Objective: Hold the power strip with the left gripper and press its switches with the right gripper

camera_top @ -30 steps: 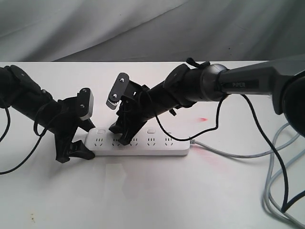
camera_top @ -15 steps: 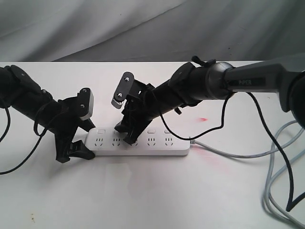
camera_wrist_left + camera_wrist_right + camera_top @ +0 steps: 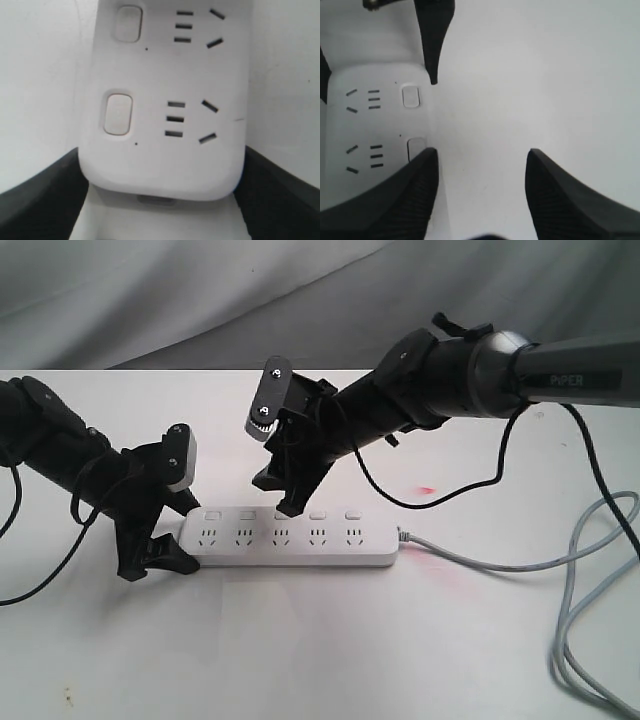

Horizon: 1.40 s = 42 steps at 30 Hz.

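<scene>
Left end effector point(image 3: 161, 152) astride power strip point(image 3: 165, 75)

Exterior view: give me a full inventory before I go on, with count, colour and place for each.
table: one, white, under everything
backdrop: one, grey cloth, behind table
power strip: one, white, flat at table's middle
switches: five, white, along strip's far edge
sockets: five, white, beside switches
cable: one, grey, from strip's right end, trailing right
red spot: one, on table behind strip's right end
left gripper: one, black, shut on strip's left end
right gripper: one, black, open, over strip's middle
</scene>
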Each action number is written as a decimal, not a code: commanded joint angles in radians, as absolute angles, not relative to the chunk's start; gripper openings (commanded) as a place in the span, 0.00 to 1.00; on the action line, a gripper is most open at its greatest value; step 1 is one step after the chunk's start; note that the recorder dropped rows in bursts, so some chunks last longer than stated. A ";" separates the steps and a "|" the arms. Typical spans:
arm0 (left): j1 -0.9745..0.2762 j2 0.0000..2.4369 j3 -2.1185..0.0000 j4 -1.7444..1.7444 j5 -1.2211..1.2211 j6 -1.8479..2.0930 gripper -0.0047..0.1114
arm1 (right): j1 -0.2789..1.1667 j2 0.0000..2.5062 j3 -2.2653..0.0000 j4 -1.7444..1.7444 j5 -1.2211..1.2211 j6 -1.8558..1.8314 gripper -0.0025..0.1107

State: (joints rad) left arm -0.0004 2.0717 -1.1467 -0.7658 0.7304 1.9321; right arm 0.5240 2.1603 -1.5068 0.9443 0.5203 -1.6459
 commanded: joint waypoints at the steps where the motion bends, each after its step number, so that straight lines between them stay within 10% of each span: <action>1: -0.005 2.080 -1.145 -0.745 0.681 1.945 0.58 | 0.509 2.152 -1.503 0.923 0.551 -1.634 0.46; 42: -0.005 2.080 -1.145 -0.745 0.681 1.945 0.58 | 0.509 2.195 -1.473 0.917 0.495 -1.619 0.46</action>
State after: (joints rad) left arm -0.0004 2.0717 -1.1467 -0.7698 0.7219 1.9321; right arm 0.5119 2.2067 -1.4743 0.9045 0.5190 -1.6226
